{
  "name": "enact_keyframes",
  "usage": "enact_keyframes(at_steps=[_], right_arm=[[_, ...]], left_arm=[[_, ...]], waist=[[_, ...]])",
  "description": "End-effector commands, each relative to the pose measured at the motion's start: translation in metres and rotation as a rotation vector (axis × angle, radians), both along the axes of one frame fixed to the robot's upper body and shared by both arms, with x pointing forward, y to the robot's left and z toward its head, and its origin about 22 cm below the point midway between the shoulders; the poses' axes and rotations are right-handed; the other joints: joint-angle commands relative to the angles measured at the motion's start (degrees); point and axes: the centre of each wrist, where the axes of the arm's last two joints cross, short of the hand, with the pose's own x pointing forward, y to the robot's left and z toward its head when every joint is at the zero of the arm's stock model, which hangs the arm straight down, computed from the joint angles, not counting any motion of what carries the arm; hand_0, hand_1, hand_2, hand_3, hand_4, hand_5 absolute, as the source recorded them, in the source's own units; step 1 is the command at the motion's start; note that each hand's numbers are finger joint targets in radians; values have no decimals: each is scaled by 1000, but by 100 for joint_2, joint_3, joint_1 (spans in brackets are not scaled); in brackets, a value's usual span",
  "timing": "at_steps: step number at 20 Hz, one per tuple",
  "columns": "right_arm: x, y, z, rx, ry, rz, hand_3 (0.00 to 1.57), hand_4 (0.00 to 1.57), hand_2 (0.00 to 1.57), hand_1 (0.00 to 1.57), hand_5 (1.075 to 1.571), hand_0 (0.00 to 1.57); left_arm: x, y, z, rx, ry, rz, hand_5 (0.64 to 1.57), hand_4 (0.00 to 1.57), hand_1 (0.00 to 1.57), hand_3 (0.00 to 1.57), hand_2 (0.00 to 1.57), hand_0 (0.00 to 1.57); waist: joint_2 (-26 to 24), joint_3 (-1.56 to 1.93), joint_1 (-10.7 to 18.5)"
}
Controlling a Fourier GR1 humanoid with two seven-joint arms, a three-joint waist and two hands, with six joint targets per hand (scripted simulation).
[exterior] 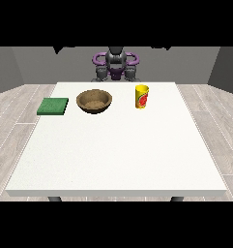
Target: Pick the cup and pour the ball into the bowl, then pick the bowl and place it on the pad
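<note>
A yellow cup [142, 97] with a red label stands upright on the white table [118, 155], at the far right of centre. No ball shows; the cup's inside is hidden from this view. A brown wooden bowl [94, 101] sits to the cup's left, and nothing shows inside it. Further left, by the table's left edge, lies a flat green pad [53, 106]. The robot holds both arms raised high out to the sides, nearly out of the top of the view. The hand at the view's left [101, 73] and the hand at the view's right [132, 73] are well away from every object and touch nothing.
The pad, bowl and cup form a row along the far part of the table. The wide white surface stretches from them to the near edge. Grey plank floor surrounds the table.
</note>
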Motion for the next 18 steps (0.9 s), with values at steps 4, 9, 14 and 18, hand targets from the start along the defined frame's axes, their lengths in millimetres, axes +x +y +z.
enact_keyframes(at_steps=[4, 9, 14, 18], right_arm=[[7, -26, 15, 37, -145, 7, 0, 0, 0, 0, 1569, 0], [15, -8, 9, 37, -201, 32, 0, 0, 0, 0, 1570, 0], [26, 15, 8, 47, -238, 63, 0, 0, 0, 0, 1570, 0], [24, -3, 10, 28, -237, 70, 0, 0, 0, 0, 1571, 0]], left_arm=[[8, 40, 3, -27, -168, 43, 1547, 0, 0, 0, 0, 0], [24, 43, 0, -24, -214, 33, 1536, 0, 0, 0, 0, 0], [31, 28, -34, 10, -284, 41, 1524, 0, 0, 0, 0, 0], [27, 20, -74, 7, -287, 71, 1523, 0, 0, 0, 0, 0]], waist=[[920, -5, -88], [1292, -5, -157], [1753, -7, -270], [1747, -7, -384]])
